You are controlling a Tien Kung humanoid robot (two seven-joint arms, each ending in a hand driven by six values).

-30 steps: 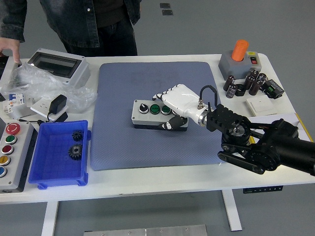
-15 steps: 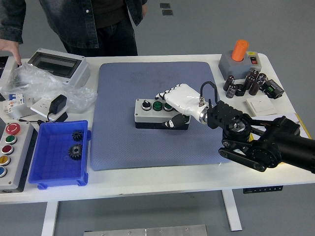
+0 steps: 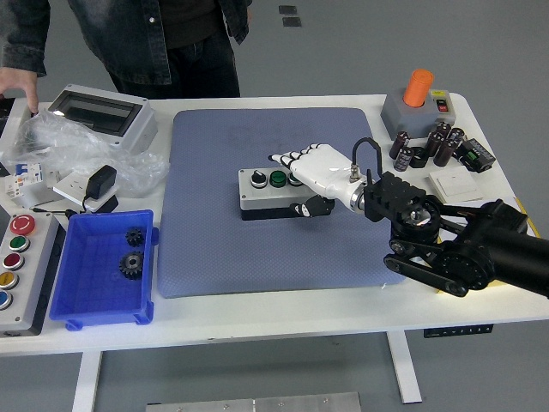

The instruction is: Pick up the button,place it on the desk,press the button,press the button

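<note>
A grey button box (image 3: 268, 194) with a black knob and green buttons on top lies on the blue mat (image 3: 257, 154) near its middle. My right hand (image 3: 302, 182), white with black fingertips, is opening at the box's right end, fingers over the top and thumb on the front side. The box's right part is hidden under the hand. The left arm is out of view.
A blue bin (image 3: 103, 266) with black gears sits front left. A panel of coloured buttons (image 3: 17, 257) is at the left edge. A plastic bag and grey enclosure (image 3: 103, 116) are back left. An orange-topped block (image 3: 416, 103) and capacitors (image 3: 429, 146) are back right. A person stands behind the table.
My right hand has carried the button box a little to the right and away from me across the mat, and is now opening.
</note>
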